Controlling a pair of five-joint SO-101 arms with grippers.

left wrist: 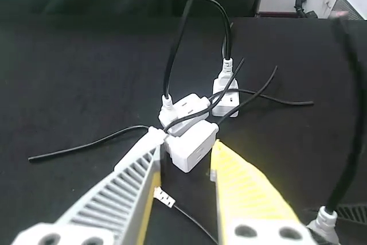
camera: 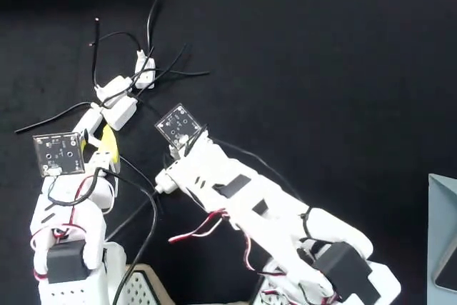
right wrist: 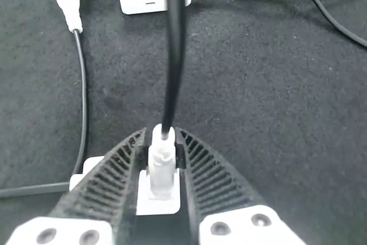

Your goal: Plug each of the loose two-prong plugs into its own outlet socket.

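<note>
Held plug [right wrist: 161, 167]: I have it clamped upright between the fingers, and its black cable [right wrist: 174, 55] runs out past the tips.
Right gripper [right wrist: 160, 140]: shut tight on the held plug, low over the black table [camera: 321, 69].
Front outlet block [left wrist: 192, 142]: white, lying flat between my other arm's fingertips.
Left gripper [left wrist: 186, 156]: jaws open, grey finger on one side of the front outlet block and yellow finger on the other.
Another outlet block: on the table against the grey fingertip, just beside that block.
Rear outlet blocks [left wrist: 189, 107]: two more just behind, each with a white plug at one end.
</note>
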